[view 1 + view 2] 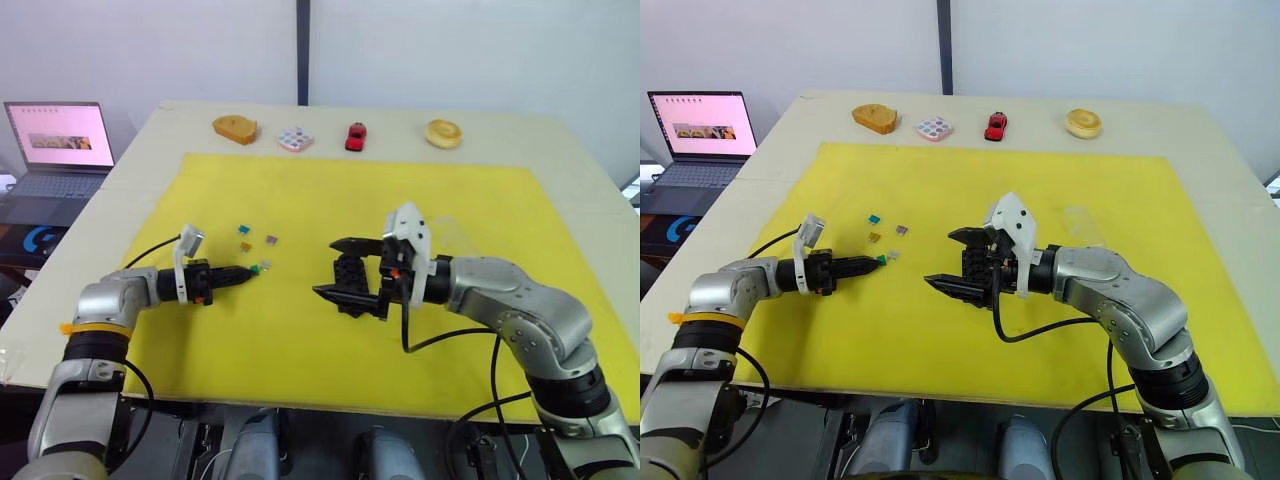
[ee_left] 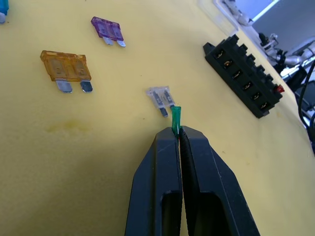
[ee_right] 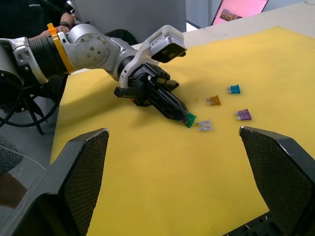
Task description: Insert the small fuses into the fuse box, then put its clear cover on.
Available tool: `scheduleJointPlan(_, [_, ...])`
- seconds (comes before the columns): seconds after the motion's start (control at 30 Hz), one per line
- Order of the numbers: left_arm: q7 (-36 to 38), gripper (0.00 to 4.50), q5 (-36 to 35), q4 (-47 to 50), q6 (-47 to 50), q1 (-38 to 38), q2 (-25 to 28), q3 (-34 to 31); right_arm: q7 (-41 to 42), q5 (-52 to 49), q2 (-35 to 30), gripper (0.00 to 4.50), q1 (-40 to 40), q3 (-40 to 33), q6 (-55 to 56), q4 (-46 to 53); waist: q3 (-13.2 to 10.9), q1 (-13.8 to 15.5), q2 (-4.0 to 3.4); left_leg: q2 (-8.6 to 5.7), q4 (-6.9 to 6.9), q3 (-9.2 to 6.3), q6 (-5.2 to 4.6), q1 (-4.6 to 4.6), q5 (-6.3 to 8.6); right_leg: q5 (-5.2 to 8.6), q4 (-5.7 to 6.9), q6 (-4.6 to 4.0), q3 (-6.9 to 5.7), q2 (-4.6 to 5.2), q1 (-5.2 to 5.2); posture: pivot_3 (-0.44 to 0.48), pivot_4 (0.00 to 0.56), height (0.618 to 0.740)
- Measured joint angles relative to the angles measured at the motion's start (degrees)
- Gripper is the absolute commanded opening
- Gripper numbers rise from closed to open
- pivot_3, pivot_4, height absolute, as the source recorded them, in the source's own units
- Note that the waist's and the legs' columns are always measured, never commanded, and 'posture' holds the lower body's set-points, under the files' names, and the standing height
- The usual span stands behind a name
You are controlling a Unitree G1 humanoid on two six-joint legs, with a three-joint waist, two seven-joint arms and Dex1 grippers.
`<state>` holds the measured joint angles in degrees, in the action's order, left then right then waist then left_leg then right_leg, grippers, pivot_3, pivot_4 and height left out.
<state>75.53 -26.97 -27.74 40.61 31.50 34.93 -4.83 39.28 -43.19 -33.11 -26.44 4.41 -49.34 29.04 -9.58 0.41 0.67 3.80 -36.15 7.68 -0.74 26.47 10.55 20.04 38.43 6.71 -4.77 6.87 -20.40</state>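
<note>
My left gripper [image 1: 245, 272] is shut on a green fuse [image 2: 176, 118], which sticks out of its tips just above the yellow mat [image 1: 300, 200]. A grey fuse [image 2: 161, 98] lies right beside those tips. The amber fuse [image 2: 66, 68], the purple fuse [image 2: 109, 29] and the teal fuse [image 1: 243, 230] lie a little farther back. The black fuse box [image 2: 243, 73] rests on the mat with a red fuse [image 2: 279, 89] in one end slot. My right gripper [image 1: 327, 268] is open, its fingers spread wide well above the mat. Faint glints behind my right wrist look like the clear cover [image 1: 1080, 222].
Along the table's far edge stand a tan wooden piece [image 1: 235, 128], a white tile with coloured dots [image 1: 294, 138], a red toy car [image 1: 355, 136] and a yellow ring [image 1: 443, 133]. An open laptop [image 1: 60, 140] sits off the table to the left.
</note>
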Motion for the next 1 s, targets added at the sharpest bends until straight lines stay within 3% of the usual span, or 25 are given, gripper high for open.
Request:
scheduleJointPlan(0.13, [-1.4,0.06,-3.9,2.9,5.3,-1.0,0.0,-3.0,-1.7,-4.8,1.2,4.50,-1.5,-2.9,-4.2,-1.5,0.0,-0.3,0.02,0.03,0.03,-0.02,0.00,0.04,-0.01,0.00,0.04,0.00,0.00,-0.02,0.08,0.000,0.150,0.740])
scheduleJointPlan(0.27, [-7.1,0.06,-12.8,11.1,14.2,-0.9,-2.5,-9.8,-5.4,-13.1,4.4,4.50,-5.2,-6.3,-10.2,-4.4,0.0,-0.4,0.06,0.10,0.03,-0.07,0.04,0.07,-0.03,0.00,0.05,0.00,0.01,-0.02,0.10,0.000,0.150,0.740])
scheduleJointPlan(0.43, [-12.6,0.06,-18.2,19.4,18.2,-2.8,-4.0,-12.5,-6.5,-14.5,4.2,4.50,-6.2,-7.4,-11.7,-4.6,0.0,-0.9,0.06,0.02,0.11,-0.03,0.10,0.04,-0.07,0.00,0.04,0.00,0.02,-0.02,0.09,0.000,0.150,0.740])
scheduleJointPlan(0.6, [-16.0,0.06,-20.0,24.7,21.5,-11.0,-3.1,-12.3,-4.2,-14.2,-0.2,4.50,-3.8,-6.4,-12.1,-3.4,0.0,-1.4,0.06,0.04,0.21,-0.01,0.09,0.05,-0.06,0.00,0.03,-0.01,0.06,-0.05,0.00,0.000,0.150,0.740])
scheduleJointPlan(0.8, [-18.3,0.06,-17.4,29.7,19.5,-20.4,1.3,-10.2,5.6,-11.0,-13.6,4.50,3.4,-2.4,-11.0,5.0,0.0,-1.0,0.06,0.12,0.22,-0.06,-0.15,0.00,0.10,0.00,-0.14,-0.01,0.05,0.03,-0.08,0.000,0.150,0.740])
scheduleJointPlan(0.9, [-18.4,0.06,-17.4,30.7,18.6,-21.5,2.4,-9.6,8.6,-9.9,-17.2,4.50,4.5,-2.4,-9.5,7.1,0.0,-1.2,0.06,0.13,0.23,-0.09,-0.16,-0.05,0.13,0.00,-0.18,-0.04,0.05,0.05,-0.05,0.000,0.150,0.740])
scheduleJointPlan(1.0, [-18.1,0.96,-17.2,30.2,18.4,-21.8,3.5,-8.7,9.8,-8.6,-18.2,4.50,5.2,-2.4,-8.2,7.2,0.0,-1.2,0.05,0.13,0.28,-0.10,-0.16,-0.05,0.13,0.00,-0.19,-0.04,0.05,0.06,-0.06,0.000,0.150,0.740])
